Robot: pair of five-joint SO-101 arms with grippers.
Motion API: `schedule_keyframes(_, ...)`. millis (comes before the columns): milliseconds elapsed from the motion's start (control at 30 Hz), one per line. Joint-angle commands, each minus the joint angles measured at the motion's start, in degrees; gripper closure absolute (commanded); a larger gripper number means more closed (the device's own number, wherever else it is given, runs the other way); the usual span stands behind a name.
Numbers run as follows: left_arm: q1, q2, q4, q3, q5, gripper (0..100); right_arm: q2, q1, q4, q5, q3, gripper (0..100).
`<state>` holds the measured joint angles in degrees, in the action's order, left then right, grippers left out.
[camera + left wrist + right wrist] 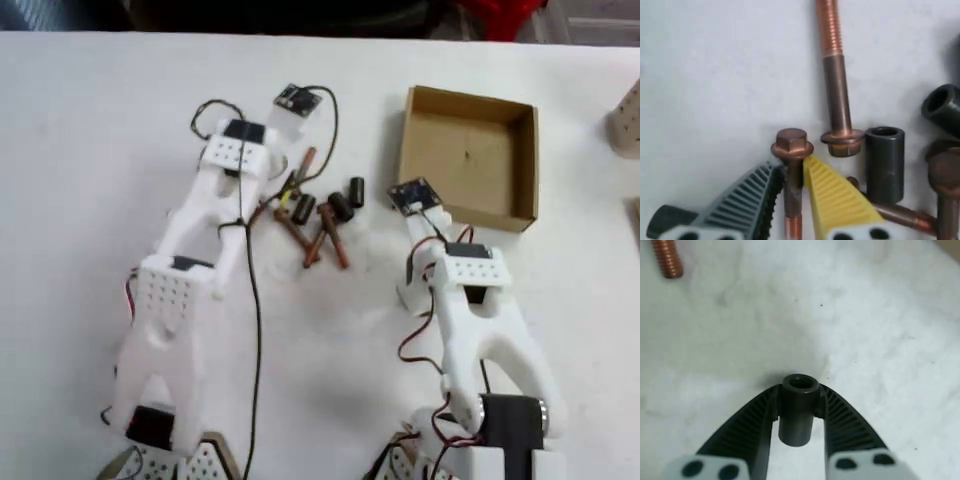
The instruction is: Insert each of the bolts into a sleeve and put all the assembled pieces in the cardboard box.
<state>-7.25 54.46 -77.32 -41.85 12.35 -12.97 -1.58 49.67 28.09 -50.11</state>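
Beside box [404, 150], right tool [797, 392] clamps sleeve [796, 417], left tool [794, 172] clamps bolt [791, 142]

No text, label, number or sign can be read in any view. A small dark mark on the floor of the cardboard box [495, 172] is too small to make out.
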Motion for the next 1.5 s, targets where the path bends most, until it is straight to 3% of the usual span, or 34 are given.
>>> schedule_keyframes(0, 0.57, 1.89, -3.34, -6.51, 0.70, 98, -2.24, 0.13, -0.92, 0.70, 0.18, 98.0)
schedule_keyframes(267, 1.98, 1.98, -6.33, -8.26, 0.44, 98, -2.86, -0.04, -0.92, 0.70, -0.26, 98.0)
schedule_keyframes(667, 7.16, -4.00, -3.78, -2.73, -3.52, 98, -14.99, -10.15, -7.25, -3.43, -7.74, 98.0)
schedule_keyframes(800, 7.43, -13.76, 5.19, 12.40, -3.52, 98, -22.37, -14.11, -7.87, -3.78, -11.78, 98.0)
schedule_keyframes(1067, 6.81, -51.65, 40.62, 64.09, -4.04, 98, -27.03, -19.30, -7.52, -6.68, -11.96, 98.0)
schedule_keyframes(1200, 6.99, -61.67, 43.78, 74.46, -4.22, 98, -26.77, -23.96, -7.78, -9.85, -10.11, 98.0)
schedule_keyframes(1467, 12.44, -68.53, 44.04, 82.02, -7.03, 98, -26.51, -34.15, -10.59, -16.70, -4.31, 98.0)
